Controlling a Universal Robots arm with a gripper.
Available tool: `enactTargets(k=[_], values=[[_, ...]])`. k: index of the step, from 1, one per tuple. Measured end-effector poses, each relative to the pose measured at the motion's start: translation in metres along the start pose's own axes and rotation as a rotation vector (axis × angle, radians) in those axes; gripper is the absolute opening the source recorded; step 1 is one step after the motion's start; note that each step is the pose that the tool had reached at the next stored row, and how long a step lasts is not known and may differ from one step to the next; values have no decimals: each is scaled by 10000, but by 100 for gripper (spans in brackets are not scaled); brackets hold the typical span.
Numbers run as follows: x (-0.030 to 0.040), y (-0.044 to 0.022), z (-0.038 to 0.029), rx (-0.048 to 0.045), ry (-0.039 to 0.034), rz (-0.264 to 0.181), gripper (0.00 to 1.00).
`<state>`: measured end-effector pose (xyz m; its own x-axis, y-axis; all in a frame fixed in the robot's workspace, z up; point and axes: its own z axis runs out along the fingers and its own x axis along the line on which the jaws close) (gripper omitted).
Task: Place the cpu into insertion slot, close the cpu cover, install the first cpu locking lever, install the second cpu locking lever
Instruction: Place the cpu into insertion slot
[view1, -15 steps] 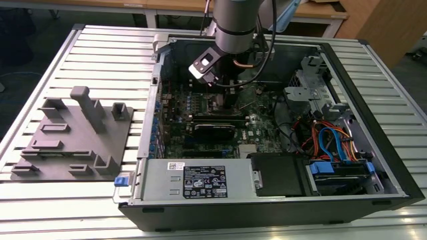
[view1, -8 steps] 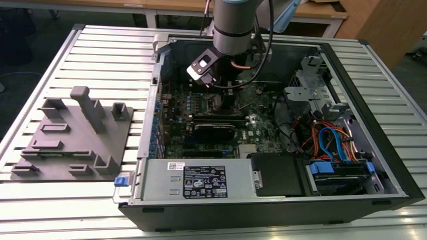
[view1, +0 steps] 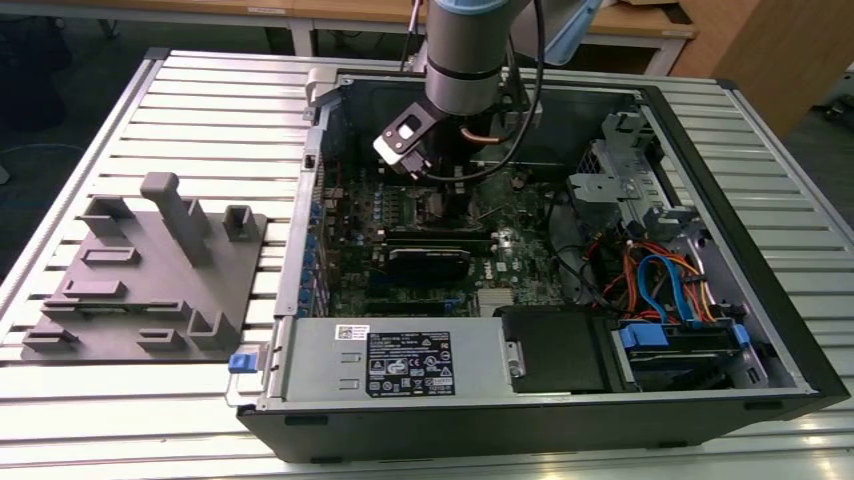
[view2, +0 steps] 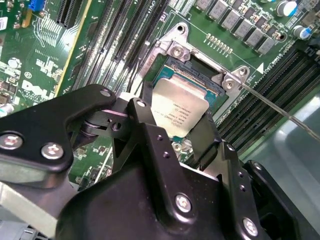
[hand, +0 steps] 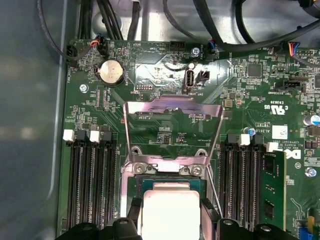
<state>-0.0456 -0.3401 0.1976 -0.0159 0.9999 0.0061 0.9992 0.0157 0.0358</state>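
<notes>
Cpu at the insertion slot, directly under the tool

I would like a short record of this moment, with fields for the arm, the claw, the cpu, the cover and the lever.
arm: the arm reaches down into the open computer case
claw: the claw is closed on the cpu, with one finger on each of two opposite sides
cpu: directly over the insertion slot; whether it is fully seated cannot be told
cpu cover: the cpu cover is open, raised off the slot at its hinge
locking lever: the locking lever, a thin metal rod, is unlatched and sticks out beside the slot
</notes>
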Motion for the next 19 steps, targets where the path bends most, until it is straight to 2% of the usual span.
enactTargets(k=[7,19], values=[[-1,-15,51,-1,-3,-10,54],[2,-15,63,-8,9,-11,54]])
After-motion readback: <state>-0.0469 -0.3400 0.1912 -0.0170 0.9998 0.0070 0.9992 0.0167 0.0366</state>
